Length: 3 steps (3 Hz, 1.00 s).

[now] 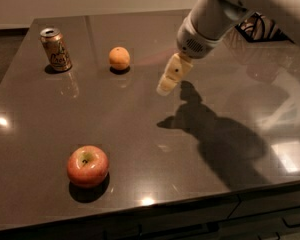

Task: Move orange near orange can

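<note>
The orange (119,58) is a small round orange-yellow fruit resting on the dark table toward the back, left of centre. The orange can (56,50) stands upright near the table's back left corner, to the left of the orange with a gap between them. My gripper (167,85) hangs from the white arm coming in from the upper right. It is above the table, to the right of the orange and a little nearer the front, apart from it and holding nothing.
A red-pink apple (88,165) sits near the table's front left. The dark glossy table (140,134) has its front edge along the bottom. A dark wire object (255,28) stands at the back right behind the arm.
</note>
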{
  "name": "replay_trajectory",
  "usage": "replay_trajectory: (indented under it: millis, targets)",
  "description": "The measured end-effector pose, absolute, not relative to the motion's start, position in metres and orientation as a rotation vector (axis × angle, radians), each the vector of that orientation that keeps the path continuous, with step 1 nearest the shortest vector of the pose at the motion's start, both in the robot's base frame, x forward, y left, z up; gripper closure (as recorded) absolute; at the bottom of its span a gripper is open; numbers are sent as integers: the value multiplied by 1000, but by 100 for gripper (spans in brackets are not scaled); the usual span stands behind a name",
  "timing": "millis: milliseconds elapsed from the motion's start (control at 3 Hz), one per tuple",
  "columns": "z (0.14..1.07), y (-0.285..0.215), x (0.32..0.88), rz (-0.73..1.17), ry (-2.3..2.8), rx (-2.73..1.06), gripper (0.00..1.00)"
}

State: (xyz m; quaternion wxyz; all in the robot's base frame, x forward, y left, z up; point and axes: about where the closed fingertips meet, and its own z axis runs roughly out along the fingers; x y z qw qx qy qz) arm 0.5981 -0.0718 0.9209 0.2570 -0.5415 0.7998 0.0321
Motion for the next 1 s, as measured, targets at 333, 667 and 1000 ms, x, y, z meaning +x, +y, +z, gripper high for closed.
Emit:
replay_trajectory:
  millis: [333,667,1000]
  targets:
    - [908,-45,621,112,2171,-1439,0]
    - [900,-12,642,152,2166,-1404,0]
    - [896,19,660,200,2169,-1353,0]
